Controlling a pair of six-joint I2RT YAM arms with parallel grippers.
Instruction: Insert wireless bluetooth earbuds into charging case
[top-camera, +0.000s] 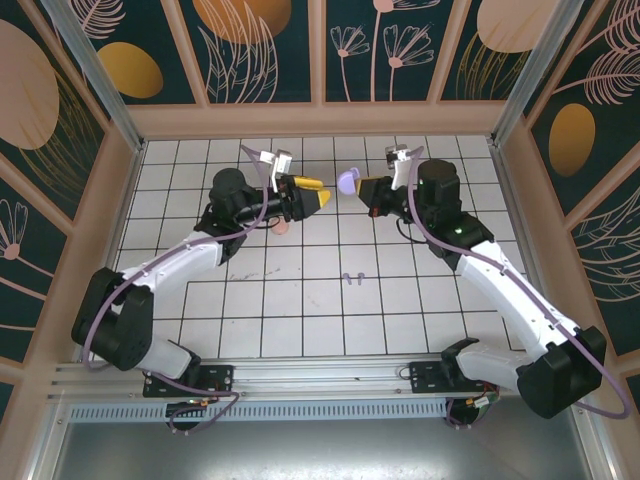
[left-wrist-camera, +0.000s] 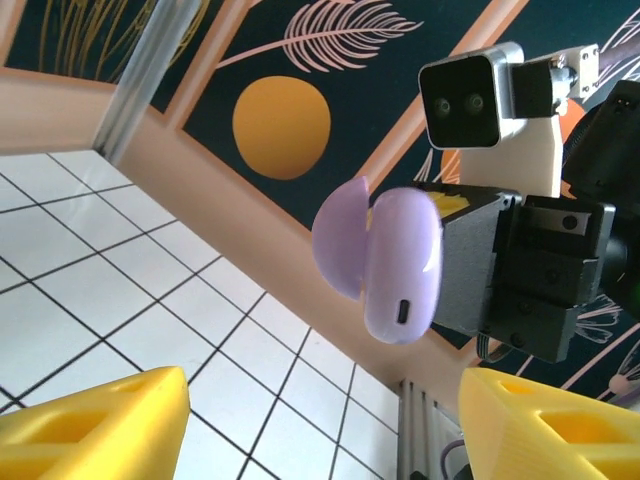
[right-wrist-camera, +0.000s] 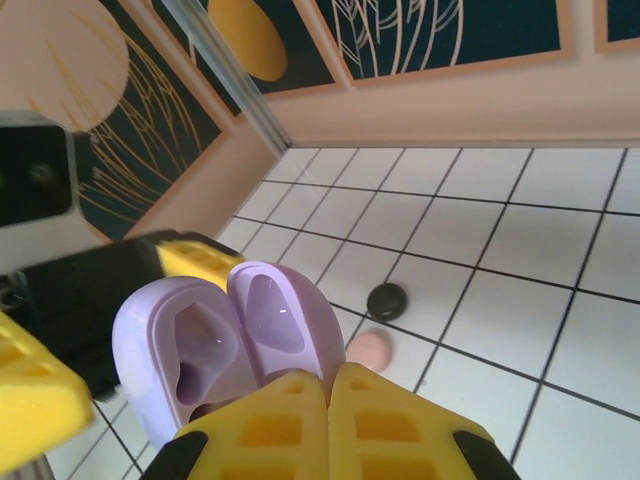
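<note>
Top external view showed the right gripper (top-camera: 362, 186) closed on a glossy lavender plastic charging case (top-camera: 347, 182), held in the air with its rounded lid swung open. Right wrist view confirmed that gripper's yellow fingers pressed together at the base of the case, and both moulded pockets looked empty. The left gripper (top-camera: 316, 198) faced the case from just beside it, on the robot's left. Left wrist view showed its yellow fingers (left-wrist-camera: 95, 425) spread wide with nothing between them, the case lying beyond them and apart from both. A pair of tiny lavender stemmed earbuds (top-camera: 350, 277) lay on the white tiled table (top-camera: 300, 320), well apart from the case and toward the arm bases, touched by neither gripper. A small pale pink rounded item (right-wrist-camera: 368, 350) and a black round item (right-wrist-camera: 387, 300) lay on the tiles beneath the case; what they were could not be told. Judgement: the case was presented open and ready, but insertion had not yet begun. The next move called for the empty left gripper to close on the case while it was still held in the air. The earbuds being so small, a slipped pinch appeared the chief risk.
</note>
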